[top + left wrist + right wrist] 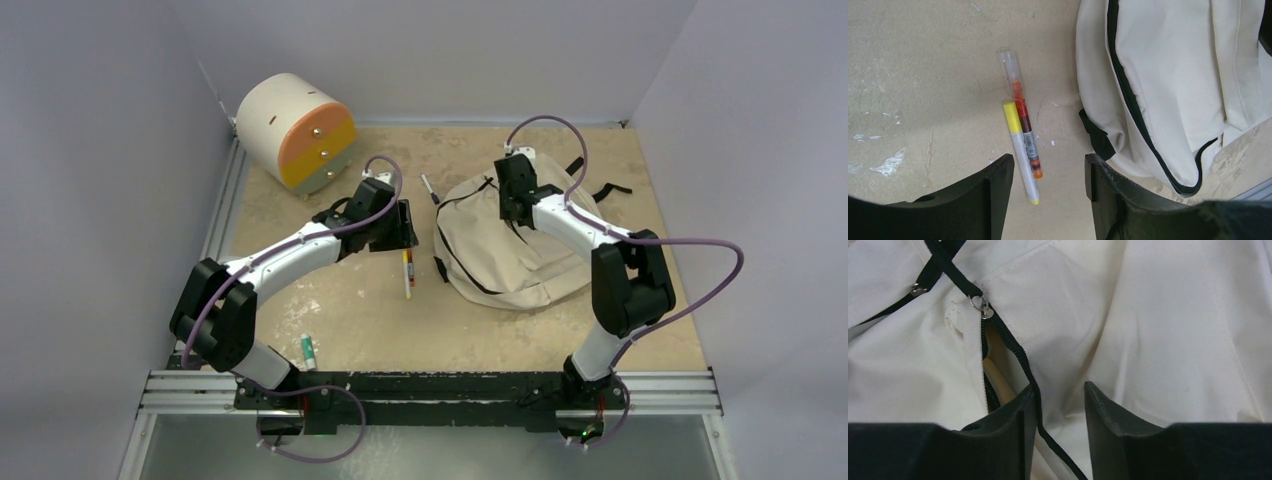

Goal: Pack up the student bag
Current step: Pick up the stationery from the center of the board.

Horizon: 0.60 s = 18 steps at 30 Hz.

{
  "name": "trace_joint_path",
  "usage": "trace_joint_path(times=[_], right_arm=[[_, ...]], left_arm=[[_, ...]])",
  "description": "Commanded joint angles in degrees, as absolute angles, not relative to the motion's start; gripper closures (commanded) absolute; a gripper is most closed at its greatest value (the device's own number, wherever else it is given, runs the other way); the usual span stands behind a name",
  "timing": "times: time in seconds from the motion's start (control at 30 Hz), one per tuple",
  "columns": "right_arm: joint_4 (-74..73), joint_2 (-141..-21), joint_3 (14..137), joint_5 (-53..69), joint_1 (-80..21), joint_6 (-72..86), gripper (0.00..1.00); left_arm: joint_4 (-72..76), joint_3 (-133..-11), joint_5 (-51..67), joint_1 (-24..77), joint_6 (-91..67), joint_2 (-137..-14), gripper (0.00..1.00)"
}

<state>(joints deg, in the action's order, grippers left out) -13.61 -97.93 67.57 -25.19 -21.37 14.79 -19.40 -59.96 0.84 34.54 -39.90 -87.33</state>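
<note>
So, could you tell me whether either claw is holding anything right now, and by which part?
Nothing is held. The left claw hangs open over two pens; the right claw sits open on the student bag, astride its zipper.

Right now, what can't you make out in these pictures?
Inside the student bag: right wrist view shows only a narrow slit, partly behind the right hand.
Dark object beside the bag: too small, top view.
Print on the orange marker: too small, left wrist view.
</note>
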Motion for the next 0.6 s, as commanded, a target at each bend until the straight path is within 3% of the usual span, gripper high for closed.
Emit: trace_joint_path(times=[0.0,0.2,0.57], right_arm=[[-14.55,-96.67,69.81,-30.80,-21.15,13.85,0.65],[-14.12,-94.60,70.46,-31.20,-21.13,13.87,1.00],[-15.53,-87.58,75.00,-35.17,-21.10,13.40,1.00]], left_arm=[[-17.14,-59.77,1.46,34.56,-40.16,-84.70,0.47],[-17.44,-60.33,0.83,34.54,-39.84,-84.73,0.47],[-17.96,-63.65,0.11,32.14,-39.73,-86.86,0.46]])
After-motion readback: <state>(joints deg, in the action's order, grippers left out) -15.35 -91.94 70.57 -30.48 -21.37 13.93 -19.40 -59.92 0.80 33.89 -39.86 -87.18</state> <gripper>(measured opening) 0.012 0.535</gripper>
